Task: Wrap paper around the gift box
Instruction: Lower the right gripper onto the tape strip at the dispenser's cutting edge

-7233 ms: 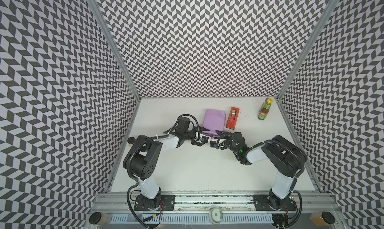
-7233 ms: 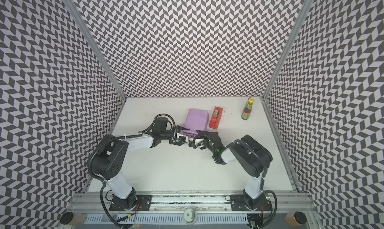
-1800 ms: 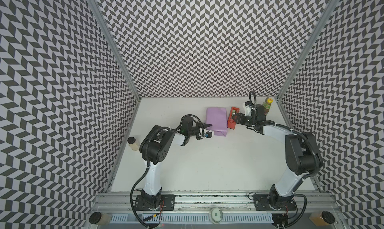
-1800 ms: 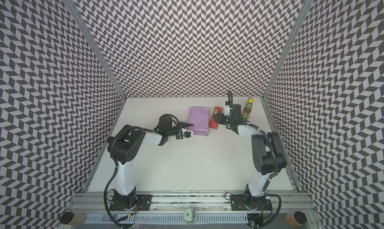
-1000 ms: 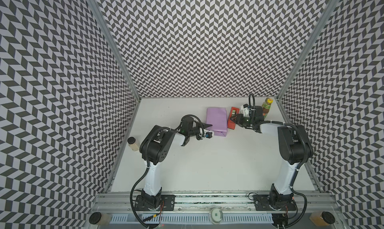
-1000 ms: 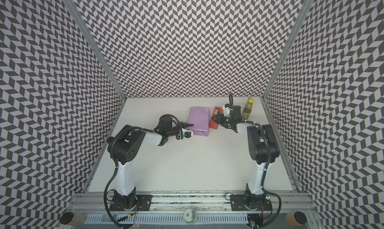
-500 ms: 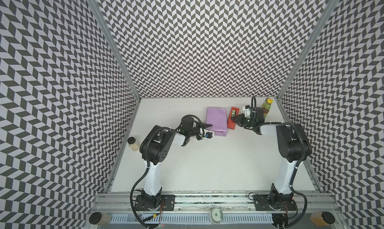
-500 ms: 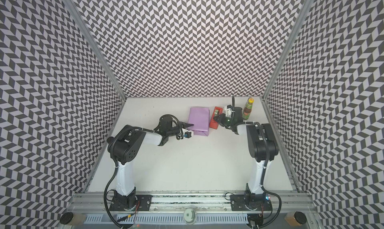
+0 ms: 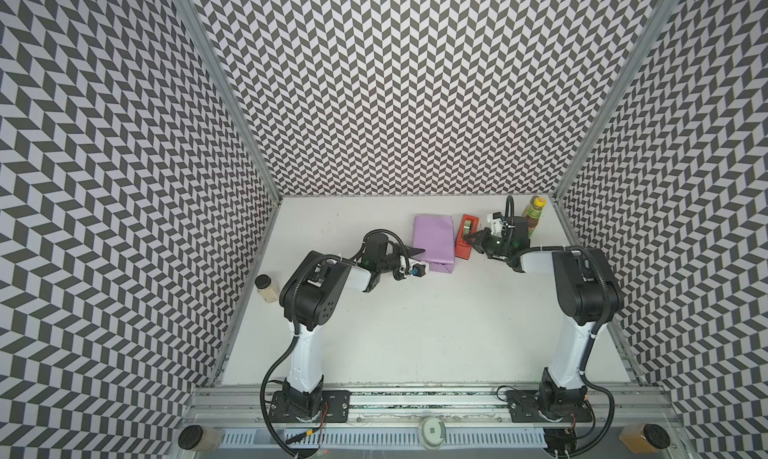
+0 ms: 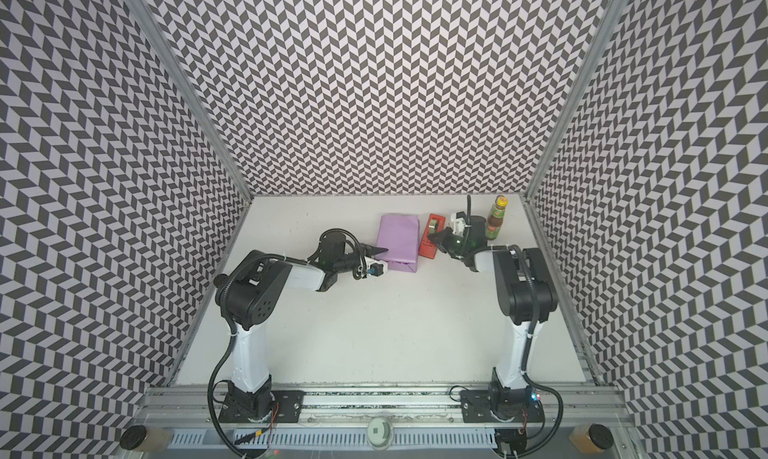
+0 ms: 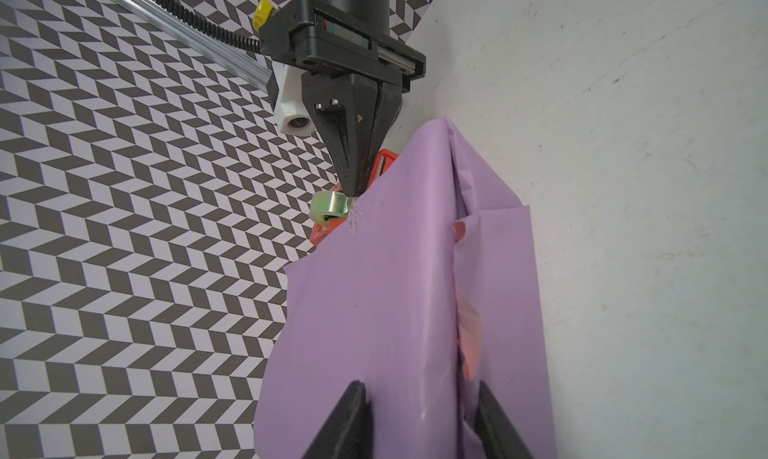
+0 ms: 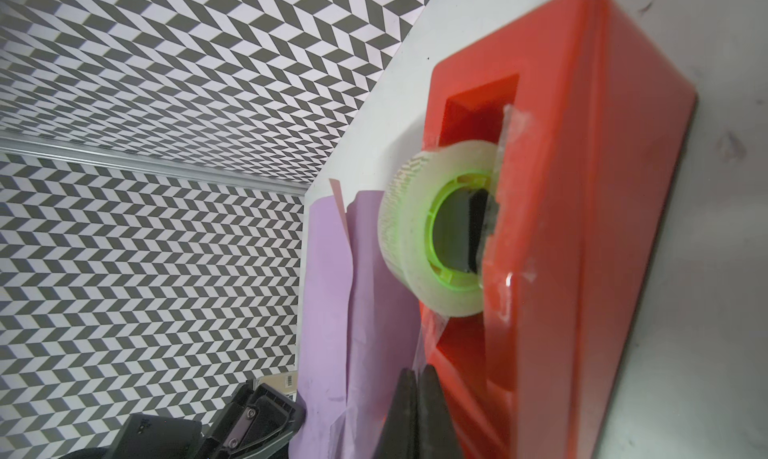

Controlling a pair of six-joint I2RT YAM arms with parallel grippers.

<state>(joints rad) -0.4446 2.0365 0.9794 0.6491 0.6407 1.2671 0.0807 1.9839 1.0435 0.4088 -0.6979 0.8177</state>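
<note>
lilac parcel steadied at its seam, tape about to be drawn

in both top views, the paper [image 9: 432, 240] lies folded into a smooth lilac oblong at the far middle of the white tabletop [image 9: 415, 344]. the gift box does not show; we judge it sits inside that parcel. the left jaws meet the parcel's left edge near its front corner. just beside the parcel's right edge lies a narrow red tape dispenser [image 9: 465, 240], with the right jaws at its near end.

left wrist view: the paper [image 11: 374, 311] is thin, matte and softly creased, its pink underside peeping from a loose seam. the left jaws stand parted astride that seam; we cannot tell whether they pinch it or only press on it. if they lift, we think the springy fold could gape open.

right wrist view: the tape dispenser [image 12: 561, 228] is glossy hard plastic, wedge shaped, carrying a clear tape roll [image 12: 399, 211] on a green core. the right jaws are clenched at its low end; a filmy strand seems to lead towards them, but we cannot tell if it is caught. a pull could drag the dispenser against the parcel, or the sticky strip could curl onto itself or cling to the jaws.
</note>
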